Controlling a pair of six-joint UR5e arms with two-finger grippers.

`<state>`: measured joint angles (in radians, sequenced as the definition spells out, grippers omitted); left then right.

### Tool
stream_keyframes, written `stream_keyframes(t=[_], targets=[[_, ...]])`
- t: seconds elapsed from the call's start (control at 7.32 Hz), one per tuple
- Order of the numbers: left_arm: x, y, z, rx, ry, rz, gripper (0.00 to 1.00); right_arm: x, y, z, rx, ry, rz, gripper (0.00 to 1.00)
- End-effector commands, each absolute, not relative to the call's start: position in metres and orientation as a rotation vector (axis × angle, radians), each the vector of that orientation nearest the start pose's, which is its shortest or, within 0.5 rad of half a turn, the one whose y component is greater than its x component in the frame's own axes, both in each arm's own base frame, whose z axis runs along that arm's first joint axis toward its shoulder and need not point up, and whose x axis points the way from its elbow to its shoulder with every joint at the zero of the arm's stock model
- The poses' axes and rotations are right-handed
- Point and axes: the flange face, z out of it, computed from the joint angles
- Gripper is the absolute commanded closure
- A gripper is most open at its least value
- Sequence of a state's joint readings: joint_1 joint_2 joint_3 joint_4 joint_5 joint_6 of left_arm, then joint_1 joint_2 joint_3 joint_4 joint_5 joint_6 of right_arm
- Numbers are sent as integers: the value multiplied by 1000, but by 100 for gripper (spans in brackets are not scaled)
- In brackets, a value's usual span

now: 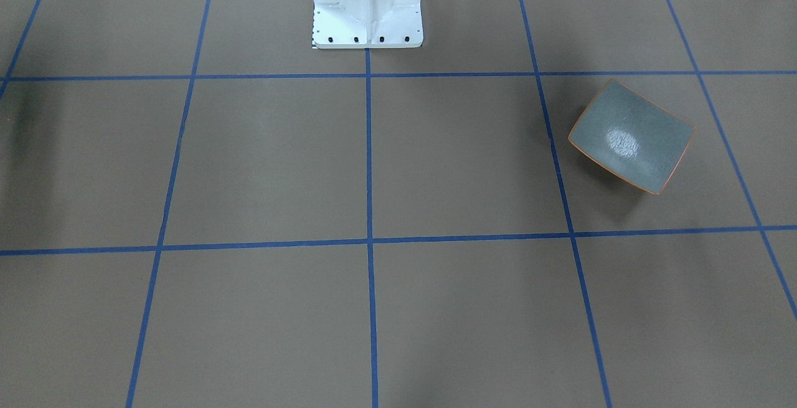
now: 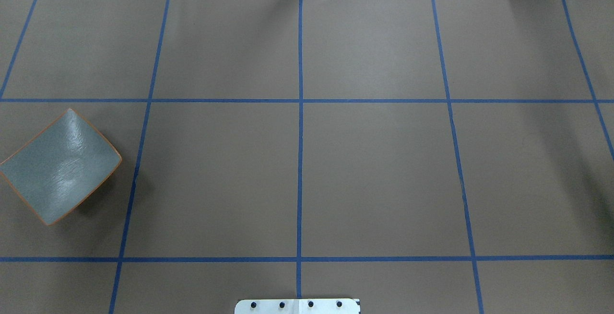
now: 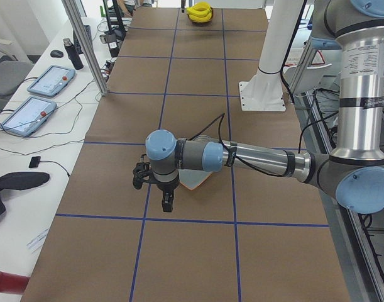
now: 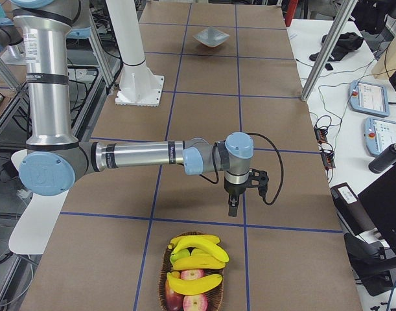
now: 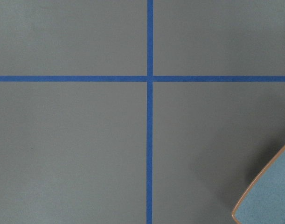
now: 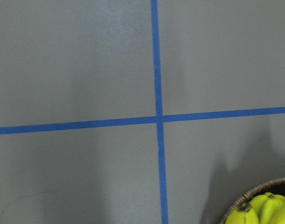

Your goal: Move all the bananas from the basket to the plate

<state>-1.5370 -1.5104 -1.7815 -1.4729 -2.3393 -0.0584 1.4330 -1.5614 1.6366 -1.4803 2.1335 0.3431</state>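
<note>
— What sits closest, at the bottom of the right-side view?

— The wicker basket point(image 4: 164, 275), with the yellow bananas point(image 4: 196, 254) piled across its top and red apples point(image 4: 185, 295) under them.

— And the right gripper point(image 4: 232, 208)?

— It hangs just above the basket in that frame, pointing down at the brown table point(image 4: 204, 116), clear of the fruit. I cannot tell whether its fingers are apart or together.

— Where is the plate point(image 1: 632, 137)?

— Right of centre in the front-facing view, at the left edge of the overhead view, turned corner-on to the blue tape lines point(image 1: 368, 146). It is well apart from the basket, toward the table's other end.

— The left gripper point(image 3: 167, 204)?

— It is mid-frame in the left-side view, pointing down beside the plate. I cannot tell its finger spacing either.
</note>
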Motion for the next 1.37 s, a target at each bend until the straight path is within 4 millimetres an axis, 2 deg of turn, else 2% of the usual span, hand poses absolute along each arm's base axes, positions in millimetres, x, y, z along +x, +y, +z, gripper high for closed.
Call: stream_keyframes(t=[0.0,0.14,0.27,0.41,0.82,0.96,1.23], targets=[[-48,-467,593,19,768,0,0,13,-513,654,-30,-531,191,11],[-48,-467,593,19,768,0,0,14,-511,678,-68,-517,203,11],[-48,-467,592,21,768,2,0,16,-511,689,-79,-488,211,11],[-48,-468,590,26,769,4,0,19,-511,691,-85,-456,261,11],[-49,-466,566,71,770,19,0,25,-508,710,-112,-381,299,11],[-48,-466,566,72,770,21,0,25,-508,717,-139,-375,405,11],[-48,-466,562,79,770,25,0,26,-505,728,-158,-360,426,13]])
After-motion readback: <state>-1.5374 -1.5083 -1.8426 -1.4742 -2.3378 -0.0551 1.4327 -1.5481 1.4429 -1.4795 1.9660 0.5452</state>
